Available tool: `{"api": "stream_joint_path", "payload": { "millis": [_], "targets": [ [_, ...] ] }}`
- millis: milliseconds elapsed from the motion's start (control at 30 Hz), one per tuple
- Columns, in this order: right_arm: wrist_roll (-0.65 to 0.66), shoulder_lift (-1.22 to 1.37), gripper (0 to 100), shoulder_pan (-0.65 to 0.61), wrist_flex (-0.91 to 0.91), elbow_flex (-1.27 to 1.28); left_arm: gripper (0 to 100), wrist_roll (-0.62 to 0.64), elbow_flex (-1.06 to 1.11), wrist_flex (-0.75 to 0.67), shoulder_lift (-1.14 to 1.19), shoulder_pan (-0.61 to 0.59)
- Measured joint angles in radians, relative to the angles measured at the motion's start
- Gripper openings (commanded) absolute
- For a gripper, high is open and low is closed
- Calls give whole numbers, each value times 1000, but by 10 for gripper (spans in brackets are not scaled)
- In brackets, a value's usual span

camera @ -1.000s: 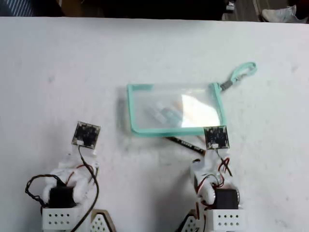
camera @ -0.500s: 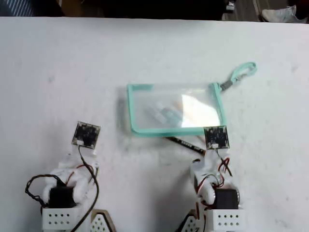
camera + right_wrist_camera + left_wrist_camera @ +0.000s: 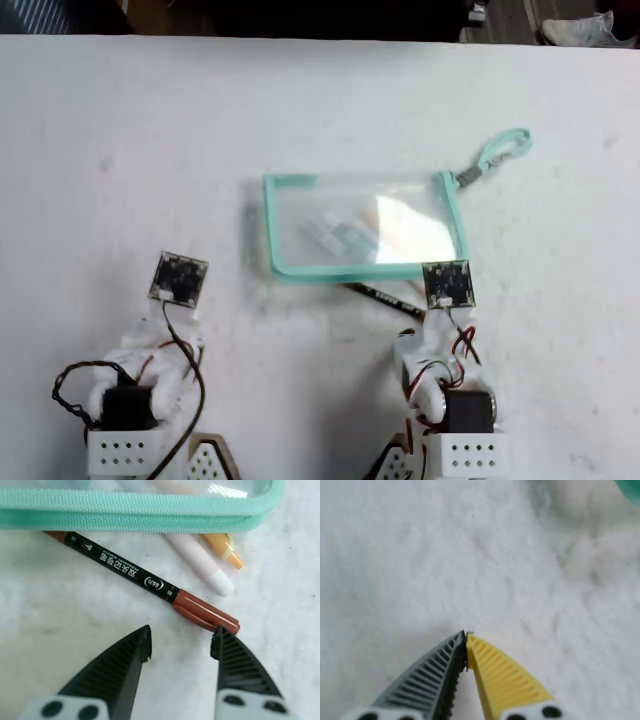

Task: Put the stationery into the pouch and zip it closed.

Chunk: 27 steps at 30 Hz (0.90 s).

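A clear pouch [image 3: 365, 228] with a mint-green border lies flat in the middle of the table, with pale items inside. In the right wrist view its green edge [image 3: 125, 512] runs across the far side. A black marker with a brown cap [image 3: 145, 583] lies just outside that edge, beside a pink pen [image 3: 200, 564] and an orange one [image 3: 223, 547] that poke out from under it. My right gripper [image 3: 182, 647] stands open just short of the marker's cap. My left gripper [image 3: 465, 642] is shut over bare table, well left of the pouch.
A green wrist strap [image 3: 500, 150] trails from the pouch's far right corner. The white table [image 3: 120, 140] spreads wide on all sides. Both arm bases [image 3: 125, 420] sit at the near edge.
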Motion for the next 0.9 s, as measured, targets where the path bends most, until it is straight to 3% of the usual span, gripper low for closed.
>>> {"api": "stream_joint_path", "payload": {
  "millis": [300, 900],
  "targets": [
    [0, 0, 193, 0, -212, 0, 24, 0, -124, -44, 0, -5],
    [0, 0, 193, 0, -169, 0, 24, 0, -466, -49, -12, -6]
  ]
}}
